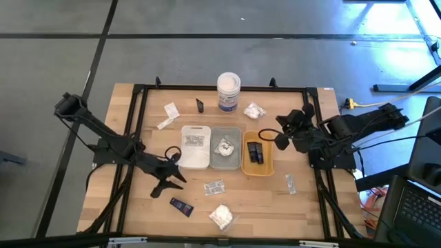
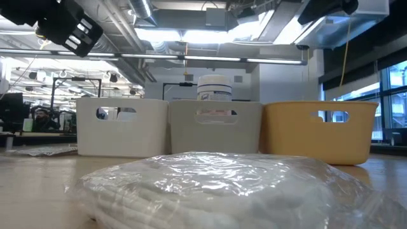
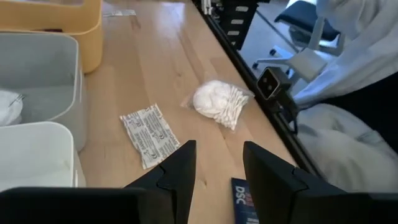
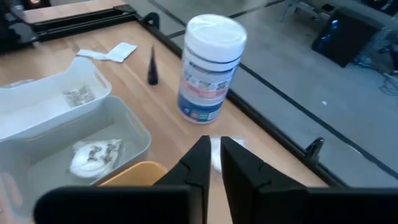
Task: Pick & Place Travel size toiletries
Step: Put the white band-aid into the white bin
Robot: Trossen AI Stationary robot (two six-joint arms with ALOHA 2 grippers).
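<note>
We count the toiletries scattered over the table (image 1: 303,207) and in three trays at its middle. The white tray (image 1: 196,147) holds a small printed sachet (image 1: 195,140); the grey tray (image 1: 226,148) holds a white bundle (image 1: 224,146); the orange tray (image 1: 258,153) holds black tubes (image 1: 255,152). Near the table's far edge we see two pale sachets (image 1: 168,116), a small black tube (image 1: 200,105) standing upright, and another bundle (image 1: 254,110) just beside the tub (image 1: 229,92). On the near side lie a flat printed sachet (image 1: 214,187), a dark tube (image 1: 182,205) with pale lettering, and a white bundle in crinkled clear wrap (image 1: 221,216); a slim silvery sachet (image 1: 291,183) lies toward the right edge. In the low view that wrapped bundle (image 2: 216,187) fills the foreground, with the three trays behind it.

The left gripper (image 1: 170,172) hangs over the bare wood just in front of the white tray. Its fingers (image 3: 180,171) stand parted with a clear gap, holding nothing; past them we see the printed sachet (image 3: 148,133) and the wrapped bundle (image 3: 219,102).

The right gripper (image 1: 270,135) sits above the table by the far right corner of the orange tray. Its fingers (image 4: 198,163) are nearly together with only a narrow slit between, and we see nothing held in them.
</note>
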